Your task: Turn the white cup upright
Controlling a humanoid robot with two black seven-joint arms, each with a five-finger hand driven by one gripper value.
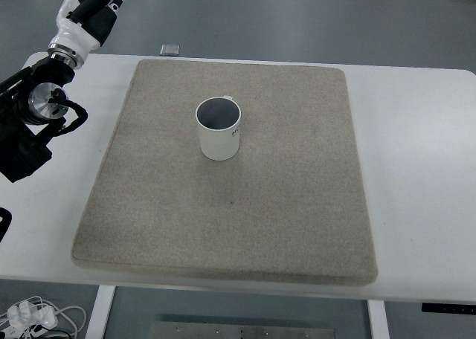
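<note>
Starting at your left, the left arm (44,101) comes in along the left edge of the white table (416,168), its black joints and silver wrist over the table's far-left corner, and the left hand (97,4) reaches past the far edge over the grey floor — you cannot tell whether its fingers are spread or curled, since the frame cuts them off. A bundle of white cables (33,317) lies on the floor at the near left. Just beyond the table's far edge sits a small dark square object (170,50). The grey mat (297,205) covers most of the table. The white cup (219,129) stands upright on the mat's far-middle part, mouth open upward — well apart from the hand, with bare mat between them.
</note>
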